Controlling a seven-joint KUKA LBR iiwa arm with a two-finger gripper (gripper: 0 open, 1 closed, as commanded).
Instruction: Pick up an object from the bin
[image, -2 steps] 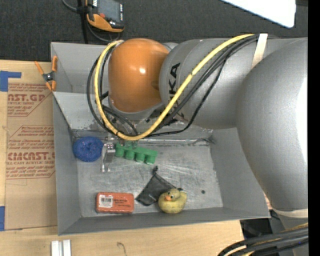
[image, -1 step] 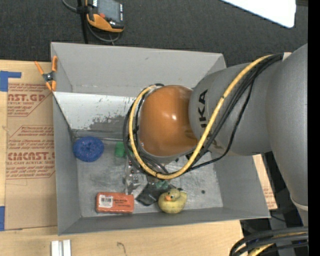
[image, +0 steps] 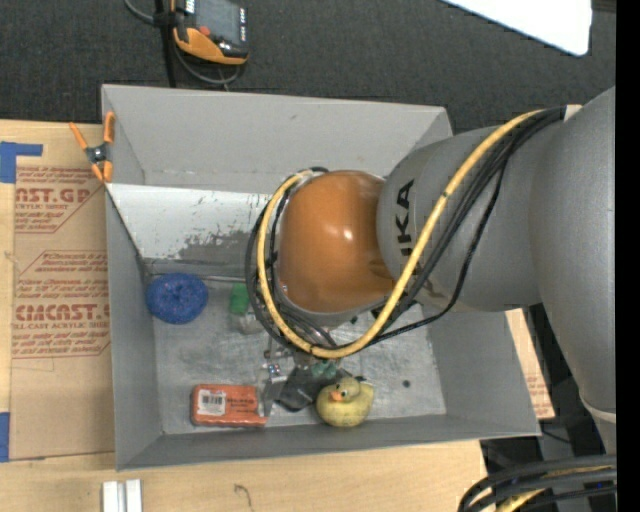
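Observation:
My gripper (image: 289, 386) is low over the front of the bin, mostly covered by the arm's orange dome. It sits between a flat orange packet with a white label (image: 230, 406) on its left and a yellow rubber duck (image: 345, 402) on its right. Both lie on the bin floor close to the front wall, right beside the gripper. I cannot make out anything held in the gripper.
A blue fuzzy ball (image: 177, 298) rests at the left of the bin floor. A small green object (image: 239, 298) lies just right of it, partly under the arm's cables. The arm and its dome cover the bin's middle and right.

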